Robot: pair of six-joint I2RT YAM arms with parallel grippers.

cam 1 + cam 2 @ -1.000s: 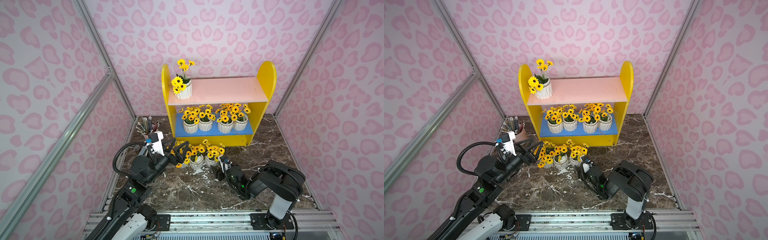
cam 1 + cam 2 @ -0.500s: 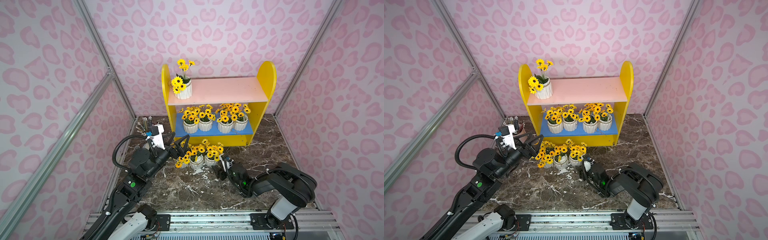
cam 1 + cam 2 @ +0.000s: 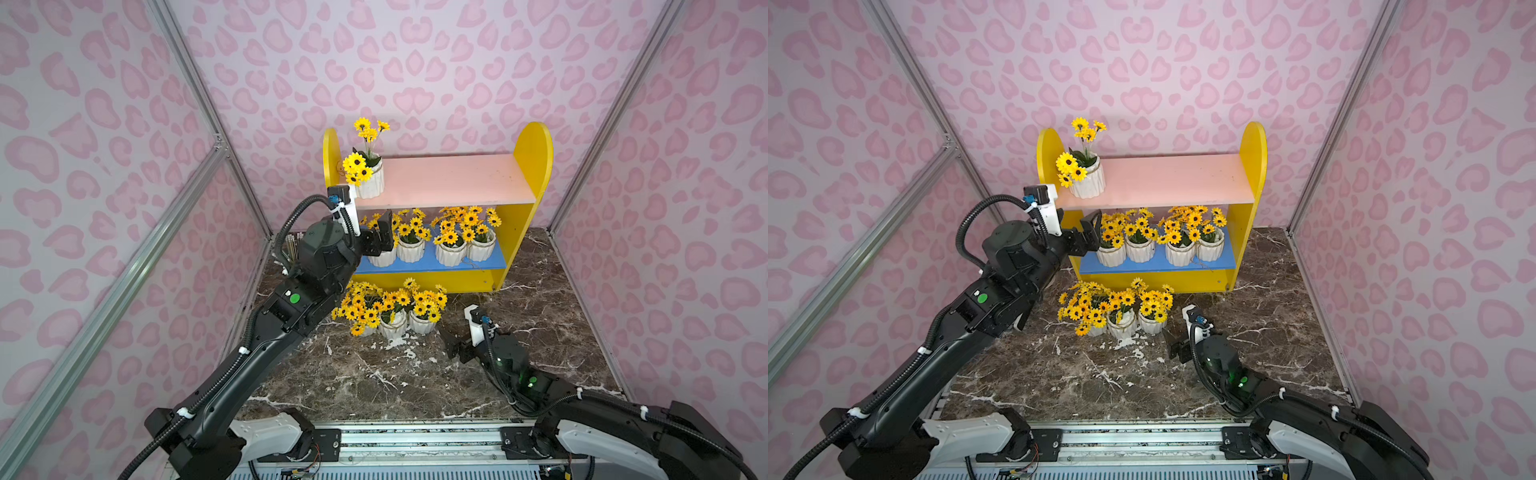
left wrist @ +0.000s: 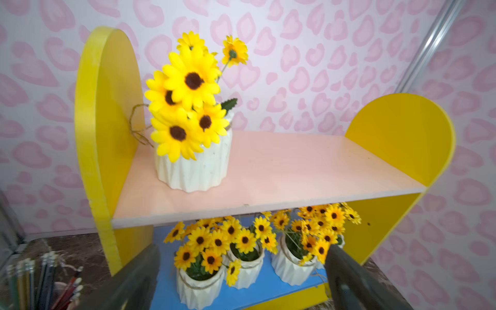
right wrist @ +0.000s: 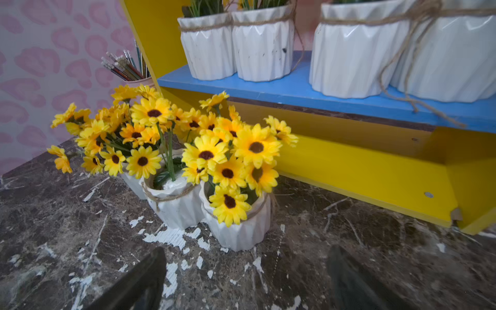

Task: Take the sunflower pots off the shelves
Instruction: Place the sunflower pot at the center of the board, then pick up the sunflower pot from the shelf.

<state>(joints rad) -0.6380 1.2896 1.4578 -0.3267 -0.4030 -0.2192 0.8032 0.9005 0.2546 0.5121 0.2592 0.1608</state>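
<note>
Sunflower pots (image 3: 451,253): four packed on lower shelf (image 3: 432,264).
Left pincer (image 4: 241,253): open, empty (right pincer (image 5: 247,253) likewise).
Risk: tangled blooms may drag neighbours over.

The marble table (image 3: 374,382) carries the shelves (image 3: 534,166), a pencil cup (image 5: 128,69), and three pots (image 5: 174,209) clustered, touching, just ahead of the jaws of the right gripper (image 5: 247,253). A lone pot (image 4: 193,166) stands upright on the pink board (image 4: 308,171), above the jaws of the left gripper (image 4: 241,255). The four pots (image 3: 1140,249) line the blue board (image 5: 268,91) straight ahead of them.
</note>
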